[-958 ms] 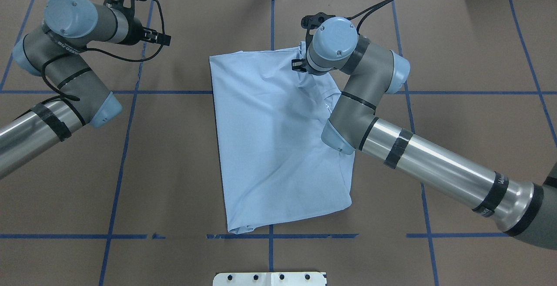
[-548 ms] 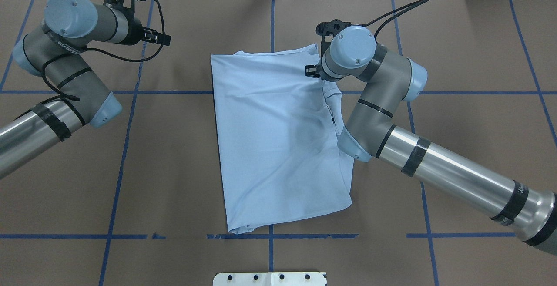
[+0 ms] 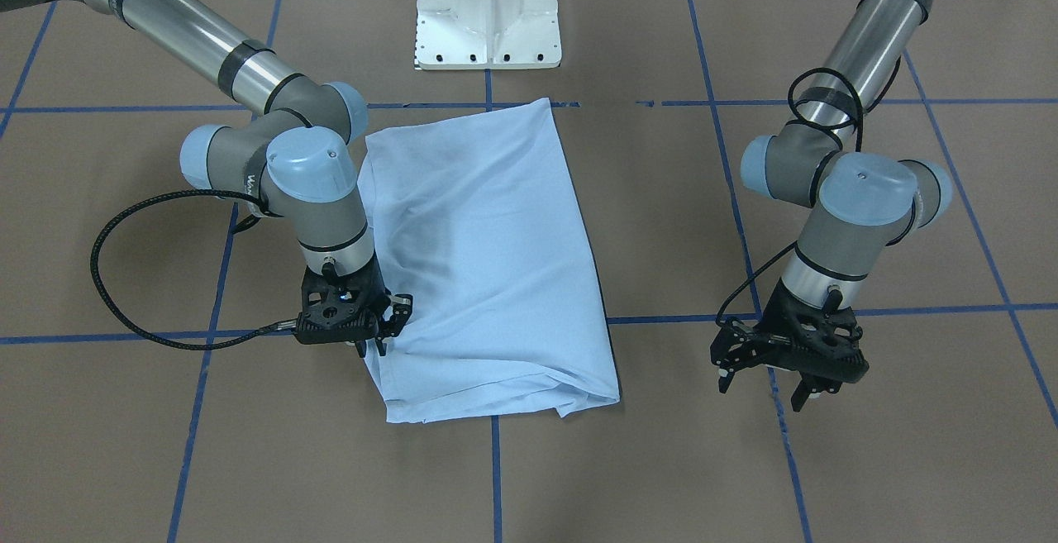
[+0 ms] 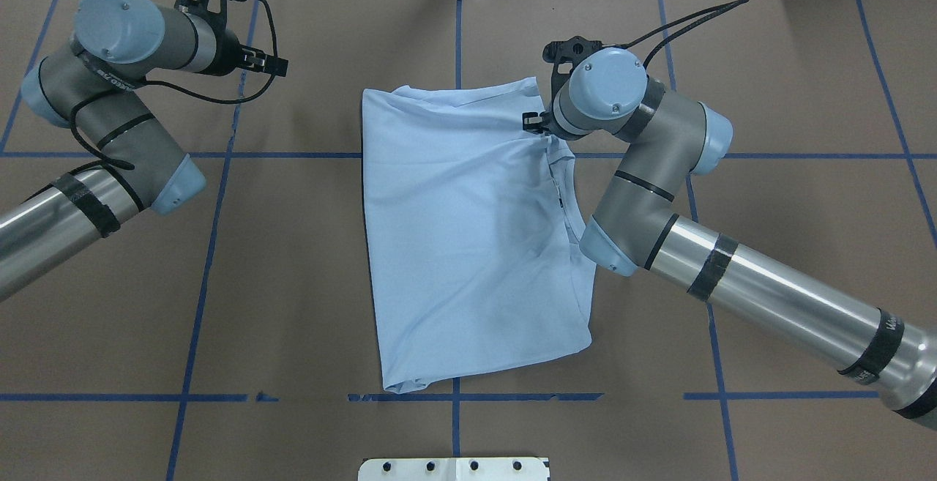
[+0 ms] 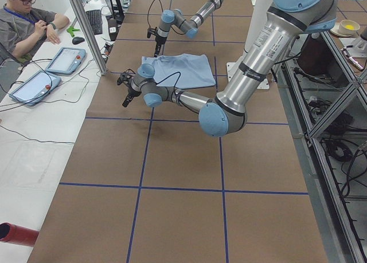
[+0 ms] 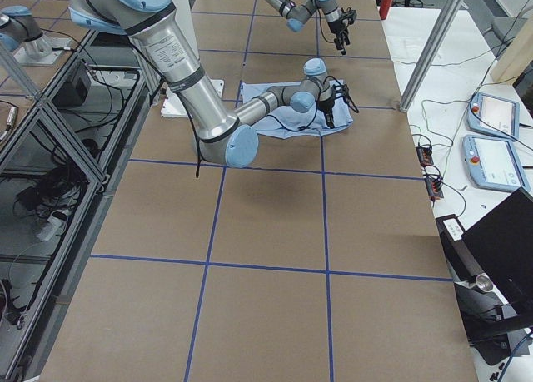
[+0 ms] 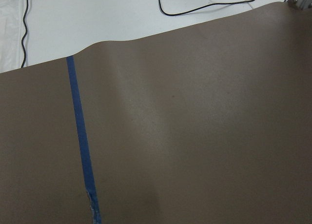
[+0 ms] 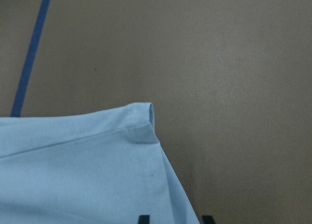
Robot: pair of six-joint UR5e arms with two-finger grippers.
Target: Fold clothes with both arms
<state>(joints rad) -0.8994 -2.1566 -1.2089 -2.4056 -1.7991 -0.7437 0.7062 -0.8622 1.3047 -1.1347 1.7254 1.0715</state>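
Brown table: right arm covers T-shirt edge.

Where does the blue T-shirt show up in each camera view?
Front-facing: T-shirt at centre.
Overhead: T-shirt at centre.
Exterior left: T-shirt upper middle, far off.
Exterior right: T-shirt upper middle, under the near arm.
Left wrist: not in it.
Right wrist: T-shirt lower left.
Landmark: white base, just beyond the shirt's robot-side end.

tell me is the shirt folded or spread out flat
Folded. The T-shirt lies as a narrow rectangle, no sleeves spread, with stacked layers showing at its near end in the front-facing view.
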